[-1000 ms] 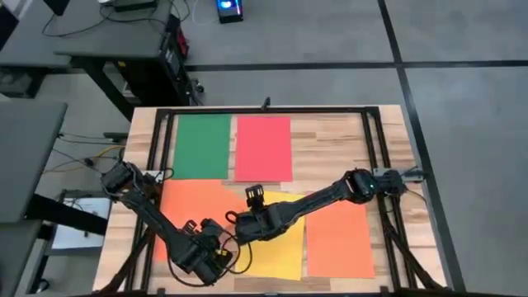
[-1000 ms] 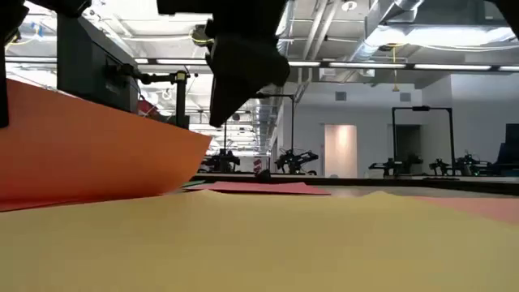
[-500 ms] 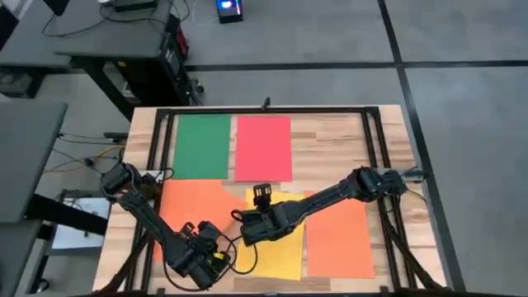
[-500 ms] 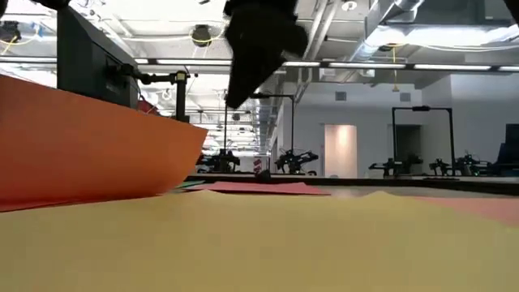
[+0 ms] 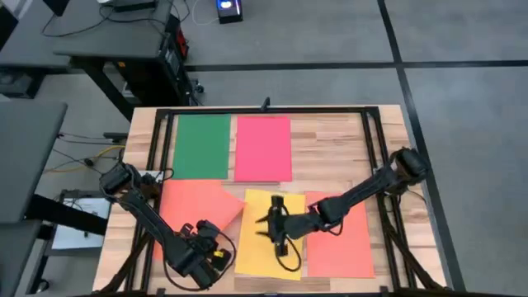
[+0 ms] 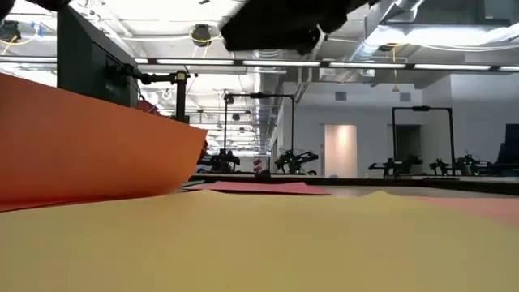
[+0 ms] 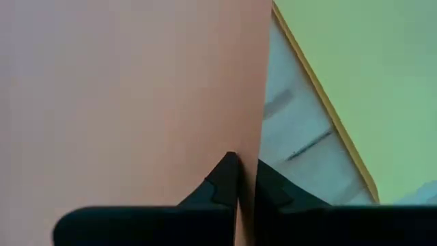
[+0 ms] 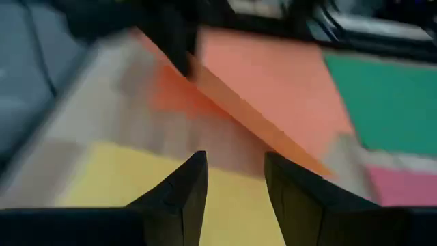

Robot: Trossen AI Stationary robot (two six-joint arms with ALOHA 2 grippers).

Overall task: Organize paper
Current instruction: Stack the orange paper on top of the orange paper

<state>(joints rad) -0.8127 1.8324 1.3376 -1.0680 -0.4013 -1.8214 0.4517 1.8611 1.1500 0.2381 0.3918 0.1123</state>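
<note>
Right pincer (image 8: 235, 181), fingers parted, over yellow paper (image 8: 123, 178) beside lifted orange paper (image 8: 273, 89).

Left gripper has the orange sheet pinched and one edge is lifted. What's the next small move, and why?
Probably draw the left gripper a little further left, away from the yellow sheet. It is shut on the left orange sheet, whose right edge is curled up beside the yellow one. The right gripper, open, hovers over the yellow sheet, so that side is occupied.

Right tool (image 5: 277, 235) swings back right over yellow sheet (image 5: 257, 256), now uncovered; left tool (image 5: 216, 247) keeps left orange sheet (image 5: 186, 202) corner curled up
</note>
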